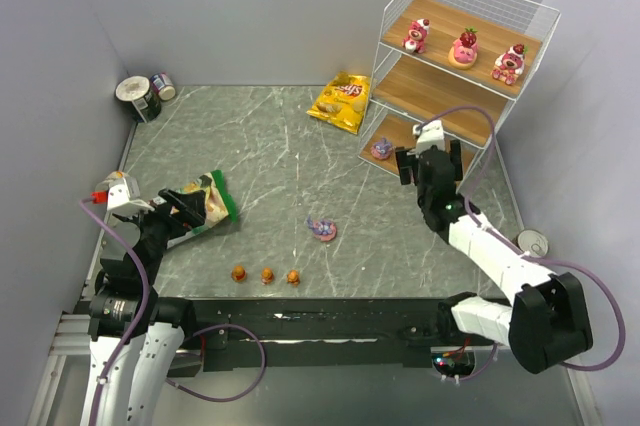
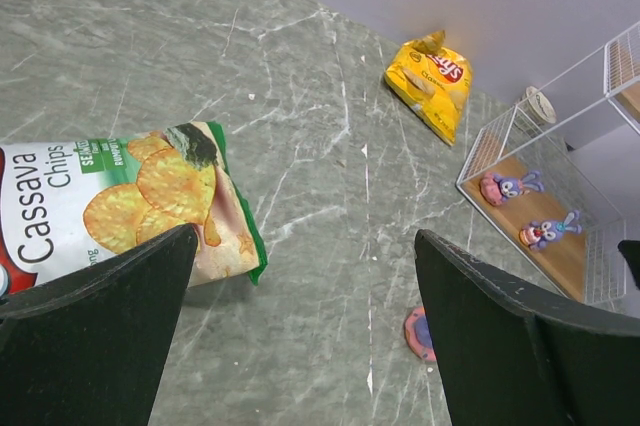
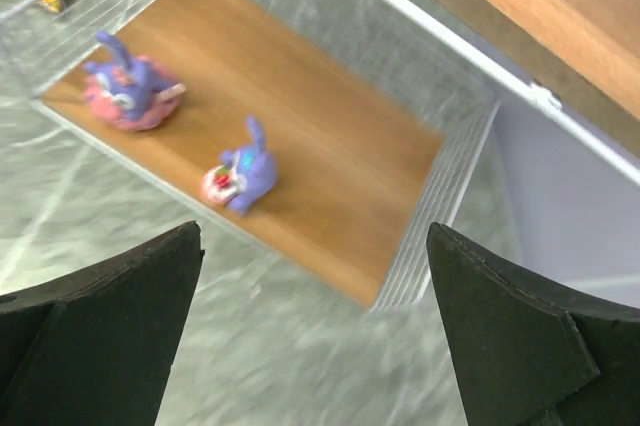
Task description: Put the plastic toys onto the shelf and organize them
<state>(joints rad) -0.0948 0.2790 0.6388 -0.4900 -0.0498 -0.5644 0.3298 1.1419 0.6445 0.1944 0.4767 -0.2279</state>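
Now the right pincer [image 3: 312, 266] is wide open and holds nothing. Just past it, a purple toy [image 3: 128, 94] sits at the left end of the lowest board of the shelf [image 3: 340, 161]. A second purple toy [image 3: 243, 171] sits near that board's front edge. Three strawberry toys [image 1: 464, 47] stand on the top board.

The left pincer [image 2: 305, 256] is open too, over the green chip bag [image 2: 120, 201] by the counter's [image 1: 280, 146] left edge. A third purple toy [image 1: 322, 229] lies mid-counter, and three orange toys [image 1: 267, 274] wait by the near edge.

If the right arm pulls back too low, a finger could bump the second purple toy off the board.
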